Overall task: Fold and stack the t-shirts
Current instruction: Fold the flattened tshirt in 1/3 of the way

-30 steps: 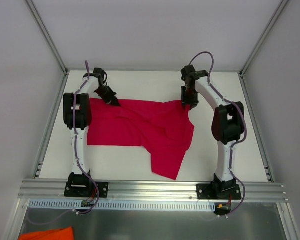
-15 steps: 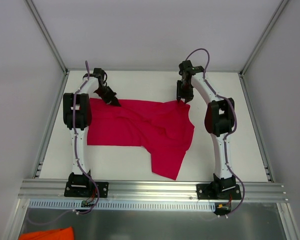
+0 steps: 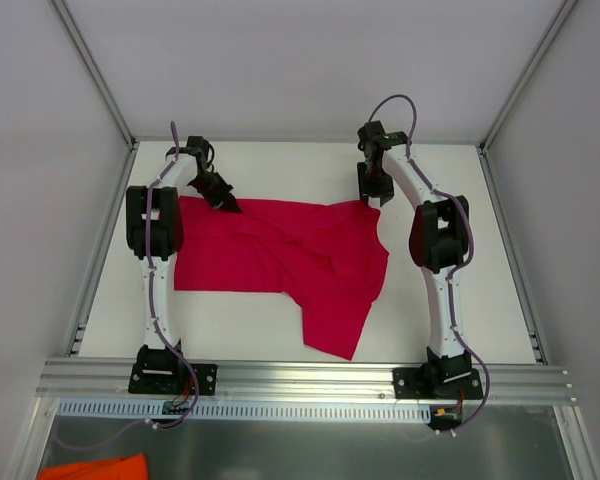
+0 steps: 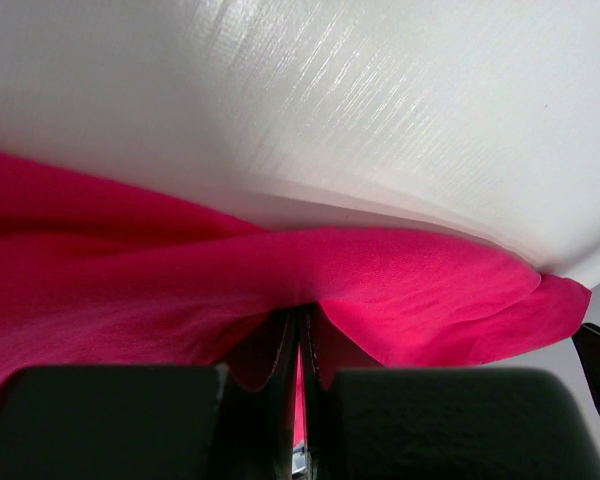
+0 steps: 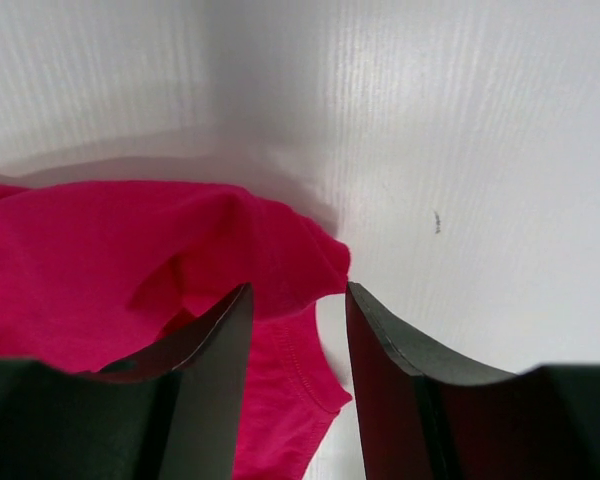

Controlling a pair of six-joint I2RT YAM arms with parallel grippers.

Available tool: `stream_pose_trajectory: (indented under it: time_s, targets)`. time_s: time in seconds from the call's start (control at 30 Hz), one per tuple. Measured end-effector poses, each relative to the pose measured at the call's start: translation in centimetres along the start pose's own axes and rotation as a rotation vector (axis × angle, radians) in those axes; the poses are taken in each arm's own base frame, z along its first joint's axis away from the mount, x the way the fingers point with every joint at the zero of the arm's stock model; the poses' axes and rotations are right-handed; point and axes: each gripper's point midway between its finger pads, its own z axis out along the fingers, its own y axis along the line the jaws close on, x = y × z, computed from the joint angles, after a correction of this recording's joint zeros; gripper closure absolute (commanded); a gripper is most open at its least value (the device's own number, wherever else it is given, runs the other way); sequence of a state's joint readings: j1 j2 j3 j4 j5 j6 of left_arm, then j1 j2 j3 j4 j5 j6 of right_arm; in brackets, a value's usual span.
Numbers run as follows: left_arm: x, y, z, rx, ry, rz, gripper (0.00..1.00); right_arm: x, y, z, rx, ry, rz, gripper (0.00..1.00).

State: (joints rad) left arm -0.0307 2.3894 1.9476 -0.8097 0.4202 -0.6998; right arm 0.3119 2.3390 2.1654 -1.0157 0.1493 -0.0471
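From the top view you've got the red t-shirt (image 3: 280, 255) lying rumpled on the white tabletop (image 3: 280, 165) between the two arms; your left pincer (image 3: 225, 203) sits on its far left edge, your right pincer (image 3: 370, 196) at its far right corner; an orange cloth (image 3: 92, 468) peeks in below the front rail. Left wrist view: the pincer is clamped shut on a fold of the shirt, with fabric pinched between the fingers (image 4: 270, 350). Right wrist view: jaws apart, gripping nothing; the shirt's corner lies on the tabletop, partly under the gap.
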Motion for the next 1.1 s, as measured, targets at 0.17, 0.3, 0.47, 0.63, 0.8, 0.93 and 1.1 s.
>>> stream_pose_trajectory:
  time_s: [0.17,0.3,0.47,0.63,0.8,0.93,1.1]
  targets:
    - [0.0,0.0,0.0,-0.001,0.000,0.000,1.00,-0.2,-0.7,0.2,0.039,-0.004,-0.024,0.54]
    - [0.0,0.1,-0.1,-0.002,0.000,0.004,1.00,0.3,-0.7,0.8,0.035,0.022,-0.028,0.54]
    - [-0.1,0.3,-0.2,-0.004,0.001,0.000,1.00,1.0,0.0,1.6,-0.012,0.058,-0.024,0.54]
    - [-0.1,0.5,-0.3,-0.007,0.002,-0.004,1.00,2.1,0.5,2.3,-0.088,0.107,-0.001,0.68]
    - [-0.1,0.7,-0.3,-0.008,0.003,-0.005,1.00,2.2,0.7,2.3,-0.118,0.115,0.007,0.99]
    - [-0.1,0.7,-0.3,-0.009,0.003,-0.004,1.00,2.2,0.7,2.3,-0.122,0.117,0.015,0.99]
    - [0.0,0.8,-0.4,-0.011,0.002,-0.002,1.00,1.8,0.0,2.6,-0.079,0.097,0.013,0.99]
